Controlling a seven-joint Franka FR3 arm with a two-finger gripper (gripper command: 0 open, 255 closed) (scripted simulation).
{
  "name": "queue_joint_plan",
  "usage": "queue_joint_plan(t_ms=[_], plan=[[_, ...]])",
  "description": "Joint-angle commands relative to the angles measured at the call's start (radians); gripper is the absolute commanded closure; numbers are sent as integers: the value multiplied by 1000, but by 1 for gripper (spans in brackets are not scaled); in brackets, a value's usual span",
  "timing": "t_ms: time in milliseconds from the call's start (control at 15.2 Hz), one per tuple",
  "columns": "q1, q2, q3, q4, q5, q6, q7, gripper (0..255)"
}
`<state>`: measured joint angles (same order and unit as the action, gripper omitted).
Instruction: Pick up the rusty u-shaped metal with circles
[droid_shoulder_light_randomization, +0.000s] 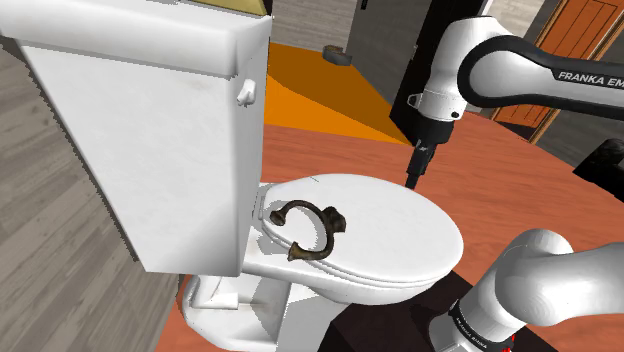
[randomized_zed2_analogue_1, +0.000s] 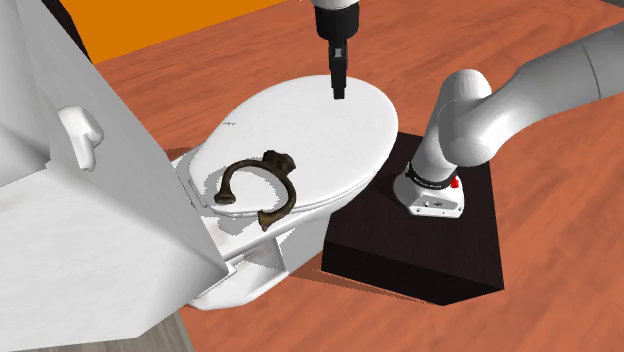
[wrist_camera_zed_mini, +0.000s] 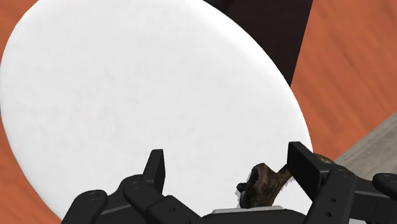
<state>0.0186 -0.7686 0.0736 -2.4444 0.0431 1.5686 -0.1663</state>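
The rusty brown U-shaped metal piece (droid_shoulder_light_randomization: 326, 238) with round ends lies flat on the closed white toilet lid (droid_shoulder_light_randomization: 400, 240), at the hinge end near the tank. My black gripper (droid_shoulder_light_randomization: 412, 180) hangs above the lid's far edge, well away from the piece and pointing down. The second exterior view shows the metal piece (randomized_zed2_analogue_1: 290, 190) at the back of the lid (randomized_zed2_analogue_1: 300, 120) and the gripper (randomized_zed2_analogue_1: 338, 95) over the lid's front part. In the wrist view the gripper (wrist_camera_zed_mini: 230, 168) is open, nothing is held, and one end of the metal piece (wrist_camera_zed_mini: 264, 184) peeks out near one finger.
The white toilet tank (droid_shoulder_light_randomization: 150, 130) rises tall just behind the piece, with a flush handle (droid_shoulder_light_randomization: 245, 92) on its side. My dark stand (randomized_zed2_analogue_1: 420, 250) sits beside the bowl on a reddish wood floor (randomized_zed2_analogue_1: 540, 150). An orange mat (droid_shoulder_light_randomization: 320, 90) lies beyond.
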Motion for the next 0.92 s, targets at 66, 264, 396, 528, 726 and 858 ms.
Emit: queue_joint_plan(t_ms=[66, 264, 396, 528, 726, 858], plan=[[4, 14, 16, -12, 7, 40, 16, 0], [14, 68, 66, -40, 25, 159, 66, 0], [18, 112, 100, -50, 32, 239, 99, 0], [20, 162, 134, -54, 34, 318, 135, 0], [19, 248, 185, -48, 26, 434, 192, 0], [14, 312, 220, -36, 11, 508, 234, 0]])
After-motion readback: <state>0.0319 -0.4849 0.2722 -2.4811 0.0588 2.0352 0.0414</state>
